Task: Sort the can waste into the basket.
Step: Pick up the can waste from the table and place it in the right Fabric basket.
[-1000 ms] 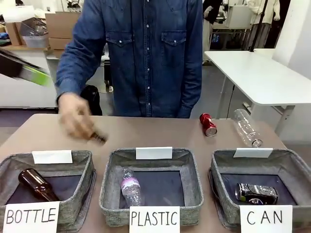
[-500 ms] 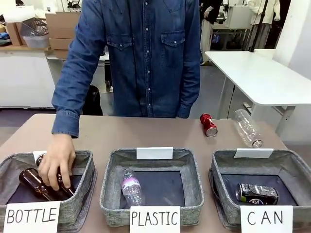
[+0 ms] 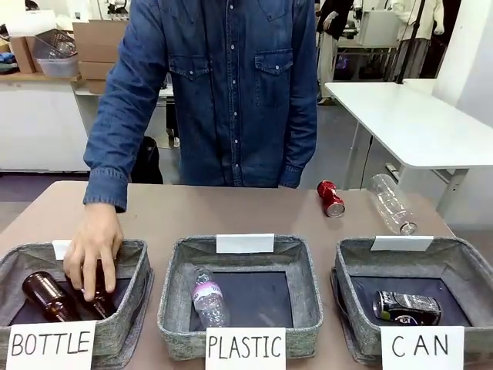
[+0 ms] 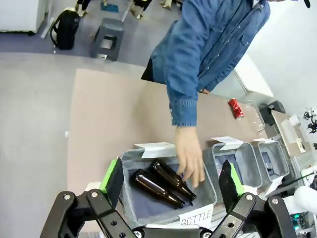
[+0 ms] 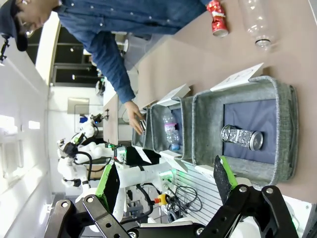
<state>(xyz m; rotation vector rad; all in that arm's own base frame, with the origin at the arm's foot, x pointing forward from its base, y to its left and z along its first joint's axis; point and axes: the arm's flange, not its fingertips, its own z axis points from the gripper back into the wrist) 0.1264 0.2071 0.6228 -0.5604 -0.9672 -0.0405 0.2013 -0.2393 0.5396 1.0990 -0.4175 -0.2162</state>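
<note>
A shiny red can (image 3: 330, 198) lies on the brown table at the far right, beyond the baskets; it also shows in the wrist views (image 4: 236, 108) (image 5: 217, 19). A black can (image 3: 407, 307) (image 5: 241, 137) lies on its side inside the grey CAN basket (image 3: 470, 254) (image 5: 292, 134) at the front right. My left gripper (image 4: 172, 181) hangs open high above the BOTTLE basket. My right gripper (image 5: 166, 183) is open above the near side of the CAN basket. Neither holds anything.
The person's hand (image 3: 92, 250) rests on two brown bottles (image 3: 46, 295) in the BOTTLE basket (image 3: 135, 254). The PLASTIC basket (image 3: 308, 262) holds a clear bottle (image 3: 206, 297). Another clear bottle (image 3: 391, 203) lies right of the red can.
The person's hand carried a second brown bottle down into the BOTTLE basket and now rests there. My left gripper, seen at the upper left a second ago, has left the front view.
</note>
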